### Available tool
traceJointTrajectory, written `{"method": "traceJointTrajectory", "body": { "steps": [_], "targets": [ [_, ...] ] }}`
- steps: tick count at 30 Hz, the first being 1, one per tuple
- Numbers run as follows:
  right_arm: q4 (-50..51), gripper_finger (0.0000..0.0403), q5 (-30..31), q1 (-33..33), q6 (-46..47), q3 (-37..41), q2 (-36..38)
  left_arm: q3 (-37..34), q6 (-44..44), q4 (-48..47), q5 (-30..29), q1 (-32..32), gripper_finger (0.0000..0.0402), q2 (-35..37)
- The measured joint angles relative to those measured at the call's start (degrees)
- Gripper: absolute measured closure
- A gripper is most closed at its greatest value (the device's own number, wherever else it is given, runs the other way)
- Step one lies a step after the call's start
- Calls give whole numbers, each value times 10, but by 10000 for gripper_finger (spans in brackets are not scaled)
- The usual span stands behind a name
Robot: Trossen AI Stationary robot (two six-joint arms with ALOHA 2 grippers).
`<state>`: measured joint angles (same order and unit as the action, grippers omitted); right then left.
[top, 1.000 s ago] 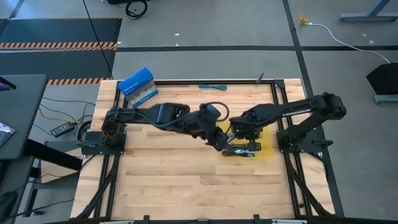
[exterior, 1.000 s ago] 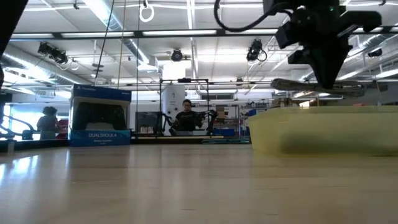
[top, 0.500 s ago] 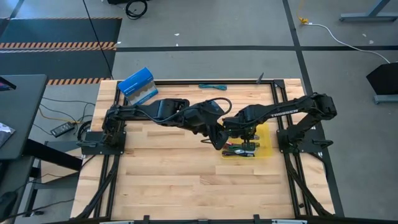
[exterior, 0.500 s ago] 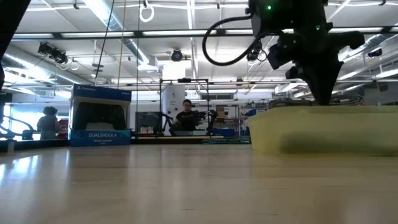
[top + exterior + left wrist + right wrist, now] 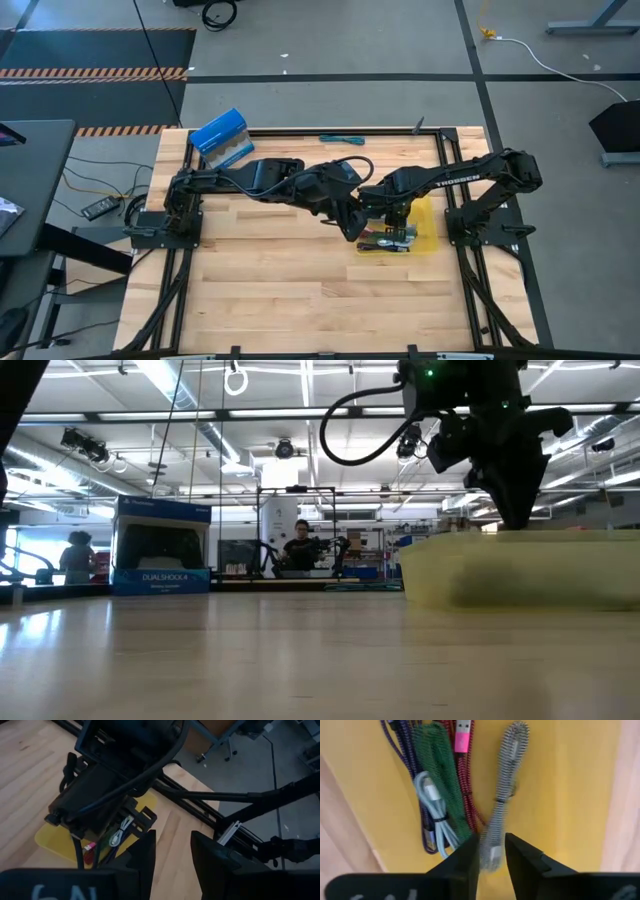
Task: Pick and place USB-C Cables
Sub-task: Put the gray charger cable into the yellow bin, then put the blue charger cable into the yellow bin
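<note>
A yellow tray (image 5: 425,240) sits right of the table's middle. Green (image 5: 437,775), maroon (image 5: 465,775), purple (image 5: 402,750) and light blue (image 5: 432,800) cable bundles lie on its floor. My right gripper (image 5: 492,857) is down inside the tray (image 5: 520,575), opening around a grey cable (image 5: 507,775). My left gripper (image 5: 172,862) hovers open and holding nothing at the tray's left edge (image 5: 352,228). A teal cable (image 5: 340,139) lies at the table's far edge. My right gripper has its two fingers parted around the grey cable at one end (image 5: 495,827), coming from above and pointing down. The cable runs away from the fingers, stretched out over the tray's floor beside the maroon bundle, to its far tip (image 5: 516,731).
A blue box (image 5: 222,138) stands at the table's far left corner. Both arms crowd together over the tray's left half. Bare wood lies along the near side of the table. People show in the room beyond the far edge (image 5: 300,545).
My right gripper has gone down into the tray with the grey cable. A second ago the cable hung above the tray's rim in the low view; now it is below the rim. My left gripper has moved only slightly.
</note>
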<state>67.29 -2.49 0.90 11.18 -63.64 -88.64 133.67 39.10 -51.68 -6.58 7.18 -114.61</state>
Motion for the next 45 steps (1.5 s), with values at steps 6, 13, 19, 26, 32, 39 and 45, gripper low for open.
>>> {"method": "traceJointTrajectory", "body": {
  "steps": [6, 13, 19, 26, 32, 39, 45],
  "targets": [
    [14, 274, -2, 0, 46, 0, 0, 0, -27, -16, 16, 0, 271, 0],
    [43, 259, -6, 0, 79, 0, 37, -1, -45, -113, 34, -27, 271, 11],
    [40, 260, -6, 1, 78, 0, 110, -1, -86, -181, 34, -78, 271, 12],
    [6, 261, -36, 1, 26, 0, 185, -1, -158, -188, -4, -151, 271, 5],
    [-44, 262, -36, 1, 22, 0, 246, 0, -217, -186, -22, -219, 271, -9],
    [-148, 263, -36, 1, 48, 0, 318, 0, -280, -171, 18, -279, 271, -45],
    [-238, 263, -14, 4, 71, 0, 365, 0, -389, -176, 51, -308, 271, -86]
  ]
}}
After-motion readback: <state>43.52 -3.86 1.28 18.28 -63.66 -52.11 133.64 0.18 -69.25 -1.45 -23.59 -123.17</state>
